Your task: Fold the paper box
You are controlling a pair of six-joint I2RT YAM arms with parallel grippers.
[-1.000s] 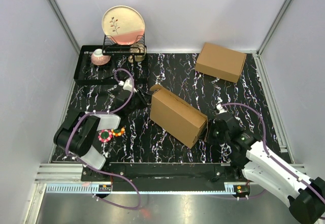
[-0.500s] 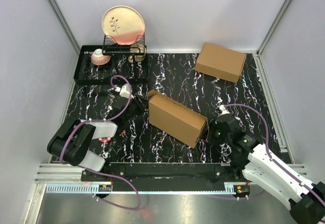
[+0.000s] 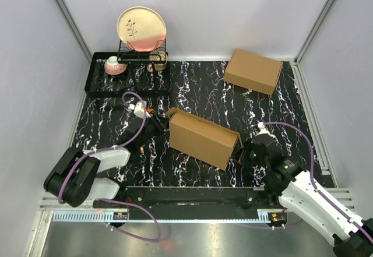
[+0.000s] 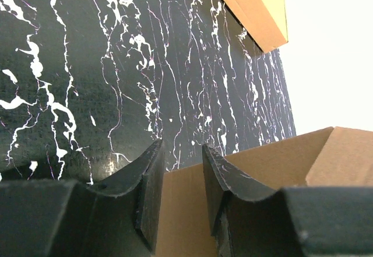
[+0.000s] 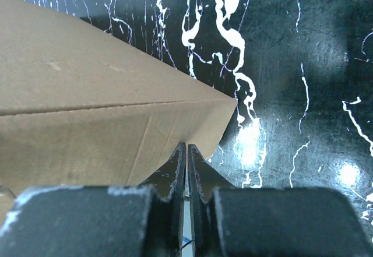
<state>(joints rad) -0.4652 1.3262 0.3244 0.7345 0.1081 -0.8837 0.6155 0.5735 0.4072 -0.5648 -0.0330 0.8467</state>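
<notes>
The paper box [image 3: 204,137] lies slantwise mid-table, made up into a brown block with a small flap sticking out at its left end. My left gripper [image 3: 158,123] is at that left end. In the left wrist view its jaws [image 4: 182,147] stand apart, with the box's brown face [image 4: 274,169] just beyond them and nothing between them. My right gripper [image 3: 243,151] is at the box's right end. In the right wrist view its fingers [image 5: 186,146] are shut, tips against the lower edge of the end flap [image 5: 116,134].
A second, made-up brown box [image 3: 253,70] sits at the back right, also seen in the left wrist view [image 4: 256,6]. At the back left a black dish rack [image 3: 125,73] holds a plate [image 3: 141,28] and a pink cup [image 3: 115,66]. Grey walls enclose the table.
My left arm has drawn back a little, keeping its gripper at the box's left end. The box has turned slightly and its left flap still sticks out. The right gripper has shifted a little rightward.
</notes>
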